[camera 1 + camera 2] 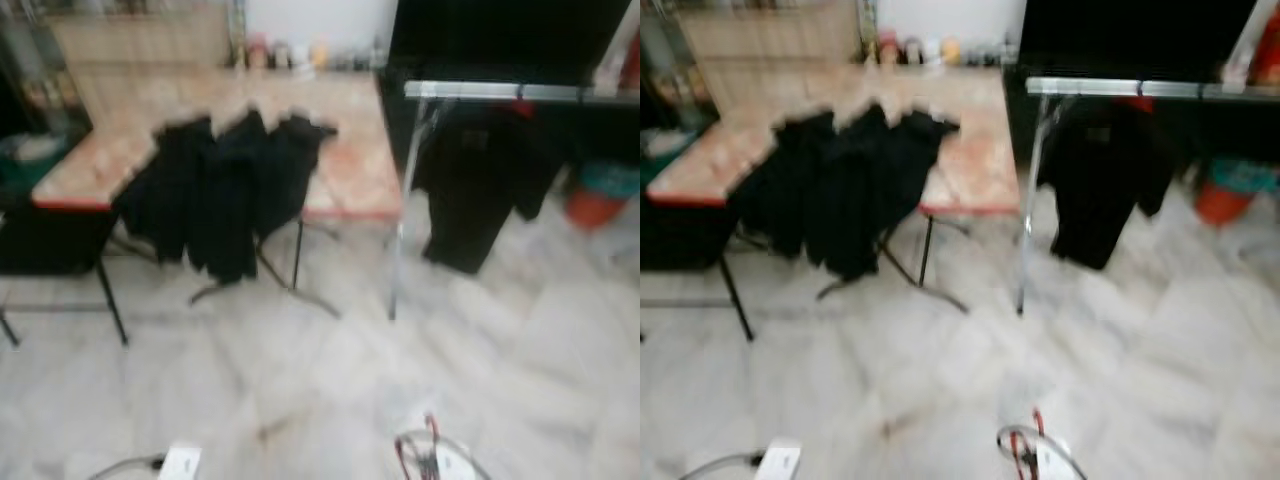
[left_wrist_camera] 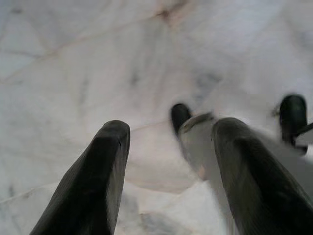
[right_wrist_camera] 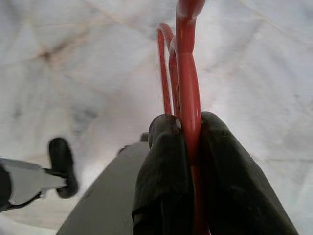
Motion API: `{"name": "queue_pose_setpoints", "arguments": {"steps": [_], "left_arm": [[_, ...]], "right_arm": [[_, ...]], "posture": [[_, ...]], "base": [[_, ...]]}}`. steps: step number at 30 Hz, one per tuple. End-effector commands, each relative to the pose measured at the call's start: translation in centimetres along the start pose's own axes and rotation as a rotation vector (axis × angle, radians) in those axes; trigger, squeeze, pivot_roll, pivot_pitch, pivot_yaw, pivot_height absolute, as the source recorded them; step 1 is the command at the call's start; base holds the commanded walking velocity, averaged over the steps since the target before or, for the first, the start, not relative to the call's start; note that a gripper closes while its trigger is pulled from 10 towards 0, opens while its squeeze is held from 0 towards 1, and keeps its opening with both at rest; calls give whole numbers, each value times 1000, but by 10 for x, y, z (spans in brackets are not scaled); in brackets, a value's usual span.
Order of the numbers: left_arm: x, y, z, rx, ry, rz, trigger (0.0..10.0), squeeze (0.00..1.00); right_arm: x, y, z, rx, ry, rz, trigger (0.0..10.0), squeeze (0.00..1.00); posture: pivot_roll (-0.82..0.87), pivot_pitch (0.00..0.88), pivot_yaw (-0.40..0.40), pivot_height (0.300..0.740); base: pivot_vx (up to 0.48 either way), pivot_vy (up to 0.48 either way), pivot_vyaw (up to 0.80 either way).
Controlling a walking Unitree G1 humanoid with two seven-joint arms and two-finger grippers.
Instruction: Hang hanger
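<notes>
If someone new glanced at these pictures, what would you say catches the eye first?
Most likely the heap of black clothes draped over the front edge of the marble-topped table, and another black garment hanging from the metal rail to its right. Next, the red hanger pinched in the right gripper above the pale tiled floor, while the left gripper hangs open.

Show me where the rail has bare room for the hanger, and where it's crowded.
The clothes rail looks bare to the right of the hung black garment. The table edge is crowded with draped black clothes. The right gripper holds the red hanger.
</notes>
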State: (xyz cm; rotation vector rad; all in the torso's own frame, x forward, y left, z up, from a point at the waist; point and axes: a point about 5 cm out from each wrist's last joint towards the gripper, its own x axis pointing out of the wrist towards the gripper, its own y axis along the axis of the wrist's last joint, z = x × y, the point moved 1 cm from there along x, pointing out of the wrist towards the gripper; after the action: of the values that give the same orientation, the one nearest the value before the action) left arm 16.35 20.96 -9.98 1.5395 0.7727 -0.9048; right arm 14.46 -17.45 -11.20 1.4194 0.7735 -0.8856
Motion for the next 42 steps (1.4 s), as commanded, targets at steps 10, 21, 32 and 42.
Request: {"name": "queue_pose_setpoints", "arguments": {"steps": [10,21,32,42], "left_arm": [[1,1,9,33,-40,-4,10000,0],[1,-1,10,31,-45,-10,10000,0],[0,-7,11,35,-75,-26,10000,0],[-1,-9,10,-28,-81,-13,10000,0]], "right_arm": [[5,32,-15,-9,37,53,10000,0],[5,28,-25,-20,46,36,10000,0],[4,22,-22,-18,43,37,10000,0],[1,15,12,34,12,53,10000,0]], "posture": [[-16,0,9,740],[-18,0,11,740],[-26,0,13,740],[-30,0,18,740]], "base": [[0,-480,0],[0,-480,0],[0,-208,0],[83,0,0]]}}
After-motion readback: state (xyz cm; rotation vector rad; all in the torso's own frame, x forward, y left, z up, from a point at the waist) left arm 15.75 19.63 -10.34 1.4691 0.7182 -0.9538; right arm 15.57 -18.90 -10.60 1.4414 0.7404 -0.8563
